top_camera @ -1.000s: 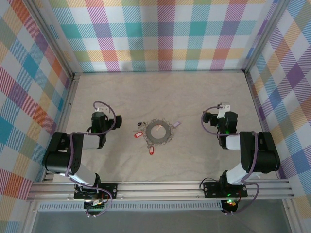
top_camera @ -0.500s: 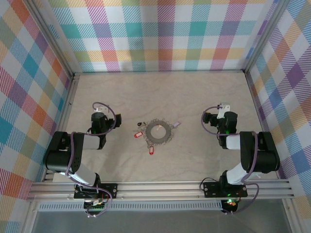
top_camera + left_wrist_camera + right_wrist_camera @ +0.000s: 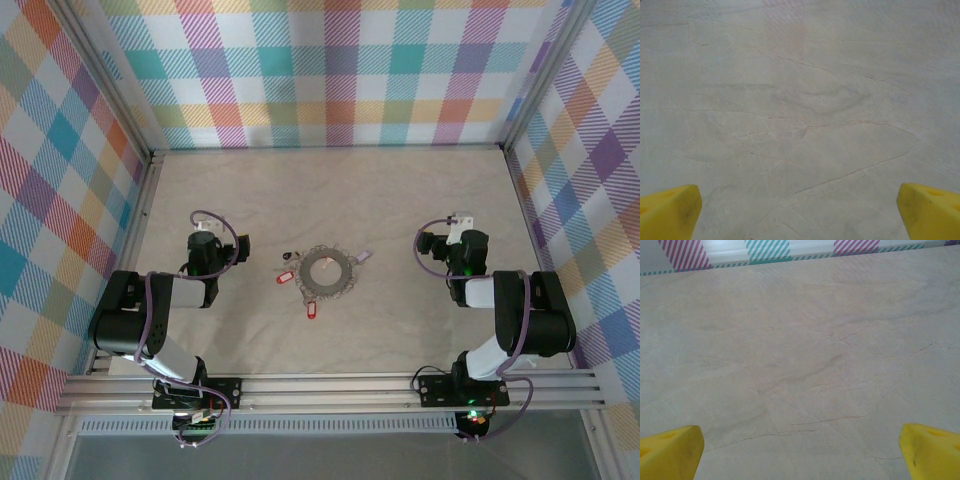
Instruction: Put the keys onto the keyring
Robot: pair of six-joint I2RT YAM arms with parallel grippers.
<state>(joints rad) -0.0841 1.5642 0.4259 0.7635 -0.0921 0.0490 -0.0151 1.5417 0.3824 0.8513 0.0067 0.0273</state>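
Top external: jagged silvery keyring [image 3: 327, 272], plastic-headed keys [image 3: 283, 277] beside rim; left hand [image 3: 800, 212], right hand [image 3: 800, 452] spread apart.

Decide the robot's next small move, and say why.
Probably swing the left gripper toward the red key just left of the keyring. Both it and the right gripper are open over the table, holding nothing, and that key lies nearest the left one.

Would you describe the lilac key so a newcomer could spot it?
In the middle of the beige table lies the grey keyring. The lilac key sits by its far-right rim, the only pale one; the other keys are red or dark.
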